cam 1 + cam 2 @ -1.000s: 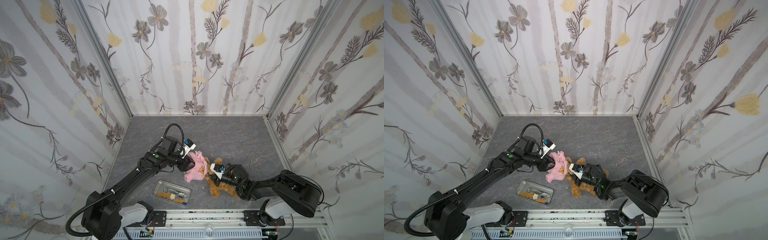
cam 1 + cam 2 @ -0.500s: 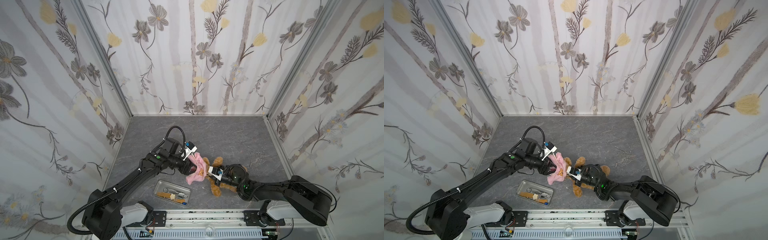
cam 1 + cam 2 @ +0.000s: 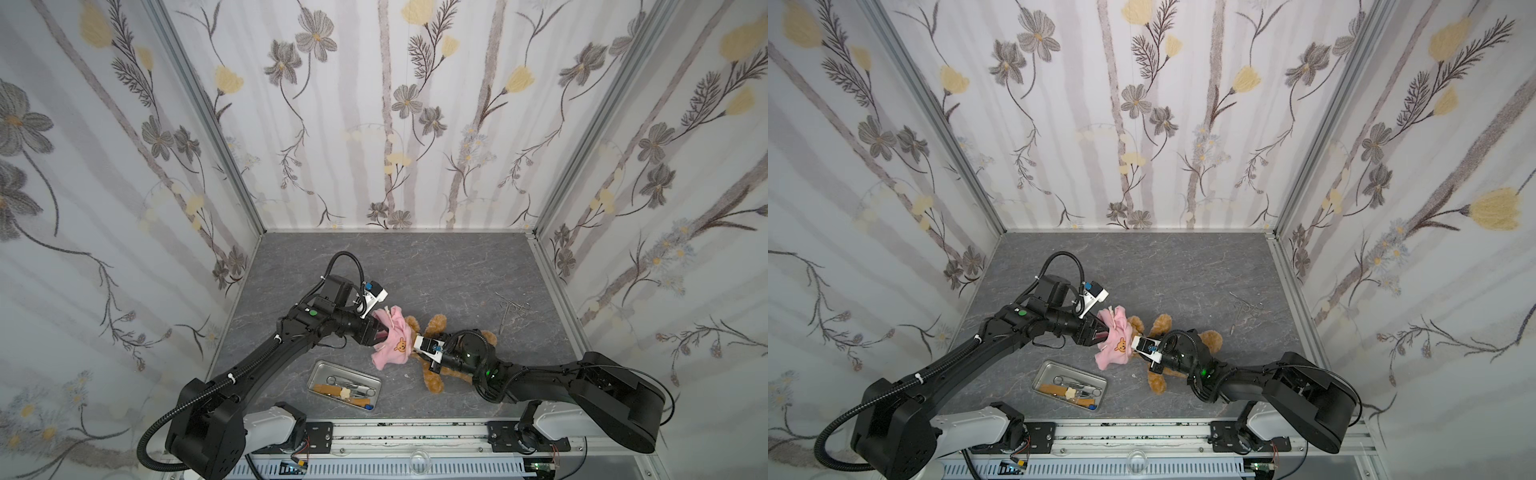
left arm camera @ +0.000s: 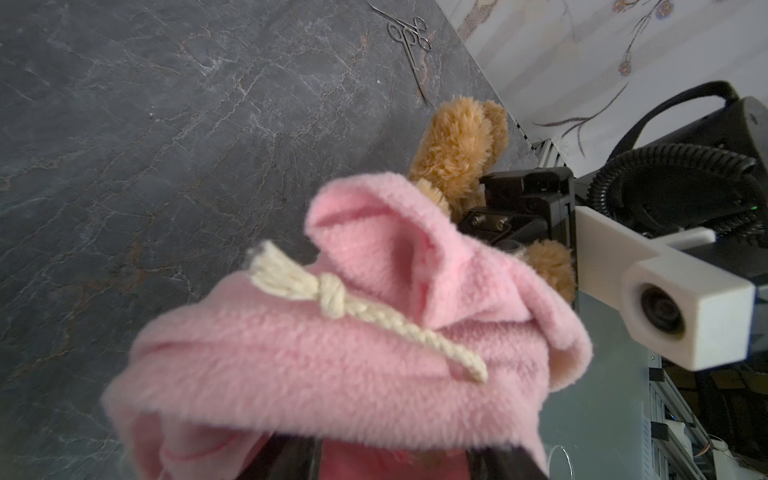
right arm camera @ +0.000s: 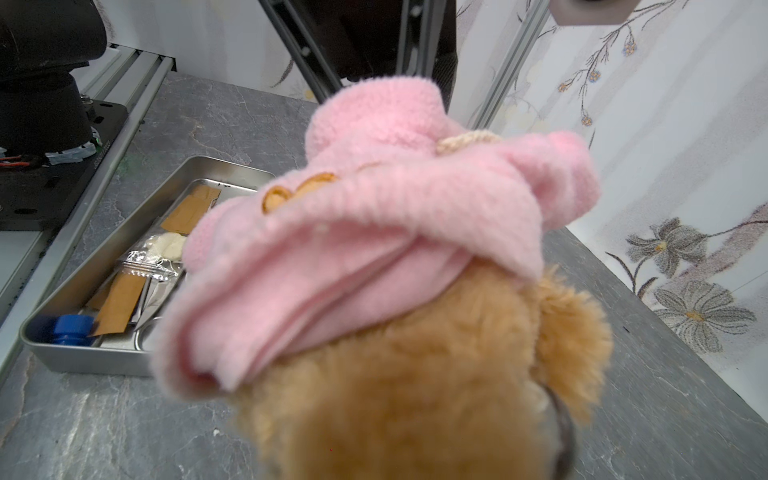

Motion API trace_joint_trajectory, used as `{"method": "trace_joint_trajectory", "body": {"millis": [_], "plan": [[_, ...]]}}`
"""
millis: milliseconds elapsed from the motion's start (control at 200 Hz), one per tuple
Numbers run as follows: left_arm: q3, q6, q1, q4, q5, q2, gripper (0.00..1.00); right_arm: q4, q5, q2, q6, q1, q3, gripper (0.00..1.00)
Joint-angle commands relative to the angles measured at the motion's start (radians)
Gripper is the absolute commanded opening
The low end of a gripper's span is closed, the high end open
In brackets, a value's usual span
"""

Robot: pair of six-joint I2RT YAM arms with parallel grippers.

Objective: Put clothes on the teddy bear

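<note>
while the right gripper [image 3: 424,358] is clamped on the teddy bear [image 5: 395,395], with fur filling the space at its fingers, the pink shirt [image 3: 392,340] sits on the bear's head just ahead of them and drapes over the left gripper [image 3: 376,332], whose fingers [image 4: 291,461] stand somewhat apart under the cloth; whether they pinch it i cannot tell; a metal tray [image 3: 318,370] lies near both sets of fingertips

My right arm [image 3: 540,370] has stretched out low and flat. Its bulky elbow [image 3: 615,395] has swung out (toward the right wall [image 3: 665,208], away from the bear [image 3: 436,328]).
</note>
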Motion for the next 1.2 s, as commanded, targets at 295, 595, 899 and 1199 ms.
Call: {"method": "trace_joint_trajectory", "body": {"millis": [295,595,899,1199], "plan": [[-0.002,0.033,-0.044,0.062,0.067,0.060,0.49,0.015,-0.024,0.000,-0.029,0.002,0.026,0.08],[0.000,-0.031,-0.057,0.117,0.113,0.106,0.57,0.025,-0.050,0.017,-0.024,0.004,0.048,0.09],[0.016,-0.077,-0.075,0.152,0.131,0.166,0.53,0.139,-0.066,0.064,0.037,0.014,0.068,0.10],[-0.010,-0.115,-0.076,0.212,0.156,0.127,0.35,0.432,0.017,0.164,0.182,0.015,0.017,0.10]]}}
